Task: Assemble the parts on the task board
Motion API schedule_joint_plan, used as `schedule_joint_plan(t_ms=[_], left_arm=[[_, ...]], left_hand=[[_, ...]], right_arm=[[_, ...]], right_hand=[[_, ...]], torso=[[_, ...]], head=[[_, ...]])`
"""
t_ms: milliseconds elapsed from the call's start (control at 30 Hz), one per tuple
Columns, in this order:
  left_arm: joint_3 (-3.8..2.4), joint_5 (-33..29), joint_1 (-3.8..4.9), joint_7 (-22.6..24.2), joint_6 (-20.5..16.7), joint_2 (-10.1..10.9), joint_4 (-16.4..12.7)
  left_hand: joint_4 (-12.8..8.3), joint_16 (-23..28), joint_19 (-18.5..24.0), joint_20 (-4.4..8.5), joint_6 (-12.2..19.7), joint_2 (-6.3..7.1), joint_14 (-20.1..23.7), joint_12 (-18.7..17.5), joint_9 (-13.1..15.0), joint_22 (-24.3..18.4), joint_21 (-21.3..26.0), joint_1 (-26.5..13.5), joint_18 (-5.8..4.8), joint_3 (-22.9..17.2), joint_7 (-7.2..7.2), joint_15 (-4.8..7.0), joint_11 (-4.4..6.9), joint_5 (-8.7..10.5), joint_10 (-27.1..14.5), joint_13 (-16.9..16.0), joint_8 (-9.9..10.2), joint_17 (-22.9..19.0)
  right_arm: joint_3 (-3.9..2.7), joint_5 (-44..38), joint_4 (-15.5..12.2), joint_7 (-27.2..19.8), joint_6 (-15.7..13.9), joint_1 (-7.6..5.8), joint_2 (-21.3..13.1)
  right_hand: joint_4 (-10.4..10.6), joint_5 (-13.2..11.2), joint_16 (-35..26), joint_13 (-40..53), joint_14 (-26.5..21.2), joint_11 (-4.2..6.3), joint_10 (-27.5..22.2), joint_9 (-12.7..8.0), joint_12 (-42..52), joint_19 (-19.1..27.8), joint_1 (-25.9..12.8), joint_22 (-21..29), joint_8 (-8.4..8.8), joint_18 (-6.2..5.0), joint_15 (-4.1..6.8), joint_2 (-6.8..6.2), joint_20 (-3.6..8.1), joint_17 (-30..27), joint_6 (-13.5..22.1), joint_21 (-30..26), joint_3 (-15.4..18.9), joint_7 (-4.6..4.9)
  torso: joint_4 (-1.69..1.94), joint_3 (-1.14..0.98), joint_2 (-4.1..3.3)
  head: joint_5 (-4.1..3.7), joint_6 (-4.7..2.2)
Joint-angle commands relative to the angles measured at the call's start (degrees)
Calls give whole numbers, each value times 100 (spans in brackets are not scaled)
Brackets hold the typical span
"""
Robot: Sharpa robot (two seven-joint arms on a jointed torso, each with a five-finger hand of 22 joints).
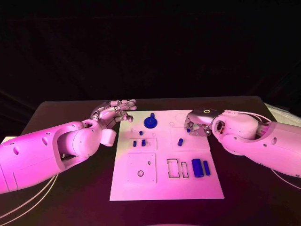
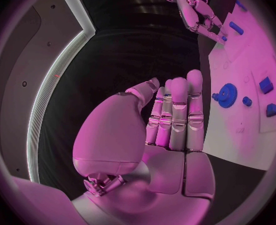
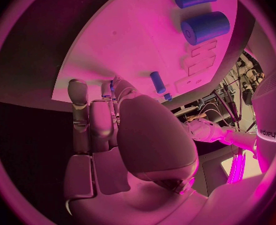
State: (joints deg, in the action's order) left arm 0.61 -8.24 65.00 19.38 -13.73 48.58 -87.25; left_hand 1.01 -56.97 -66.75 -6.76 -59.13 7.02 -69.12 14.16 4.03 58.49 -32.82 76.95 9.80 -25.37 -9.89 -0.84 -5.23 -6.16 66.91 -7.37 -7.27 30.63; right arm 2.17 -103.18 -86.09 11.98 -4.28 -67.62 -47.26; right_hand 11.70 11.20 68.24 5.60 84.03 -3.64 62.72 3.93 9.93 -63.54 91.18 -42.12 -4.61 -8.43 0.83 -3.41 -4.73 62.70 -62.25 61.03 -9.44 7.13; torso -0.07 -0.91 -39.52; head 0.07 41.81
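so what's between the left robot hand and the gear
Nothing: bare board between the left robot hand and the gear, in the head view.

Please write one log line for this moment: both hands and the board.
left hand: open, beside board, holds nothing | right hand: at far right edge of white plate task board, grasp unclear | blue gear-shaped part: on board

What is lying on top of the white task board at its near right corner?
On the task board, near its right edge, two blue cylinders lie side by side: a thick one and a thinner one. Beside them are empty rectangular slots. What is under the cylinders is covered.
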Motion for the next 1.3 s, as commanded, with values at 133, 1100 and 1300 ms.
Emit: schedule_joint_plan(t_ms=[133,1100,1300], left_arm=[[-3,18,-1,22,172,2,-23],[-3,76,-1,35,-79,25,10],[-3,77,-2,105,-190,22,18]], left_hand=[[-2,21,-45,14,23,-48,34,65,0,-18,38,-7,65,38,10,13,0,-7,-55,-17,-28,-18],[-62,13,-57,-9,170,-68,87,146,-14,-76,122,47,57,89,-54,-30,-64,-21,-326,-40,-18,-71],[-93,6,-46,-24,223,-90,131,196,-13,-92,153,80,55,89,-77,-49,-88,-37,-427,-52,-30,-89]], right_arm=[[1,23,107,-94,213,23,71],[-20,672,4,-93,-603,82,-5],[-56,861,-121,14,-787,61,-98]], right_hand=[[-15,-81,-20,-112,138,-5,88,8,-47,-21,1,-14,45,-71,19,52,10,9,-71,33,-184,-14],[-393,-597,150,-202,195,-30,485,61,-164,-313,-280,-616,25,25,-2,94,-37,156,-349,477,-1356,48],[-425,-632,177,-202,194,-39,496,66,-193,-309,-396,-641,30,26,-12,44,-55,173,-358,501,-1461,51]], torso=[[-4,4,9],[-7,9,16],[-1,5,13]], head=[[-8,15],[-8,46],[0,50]])
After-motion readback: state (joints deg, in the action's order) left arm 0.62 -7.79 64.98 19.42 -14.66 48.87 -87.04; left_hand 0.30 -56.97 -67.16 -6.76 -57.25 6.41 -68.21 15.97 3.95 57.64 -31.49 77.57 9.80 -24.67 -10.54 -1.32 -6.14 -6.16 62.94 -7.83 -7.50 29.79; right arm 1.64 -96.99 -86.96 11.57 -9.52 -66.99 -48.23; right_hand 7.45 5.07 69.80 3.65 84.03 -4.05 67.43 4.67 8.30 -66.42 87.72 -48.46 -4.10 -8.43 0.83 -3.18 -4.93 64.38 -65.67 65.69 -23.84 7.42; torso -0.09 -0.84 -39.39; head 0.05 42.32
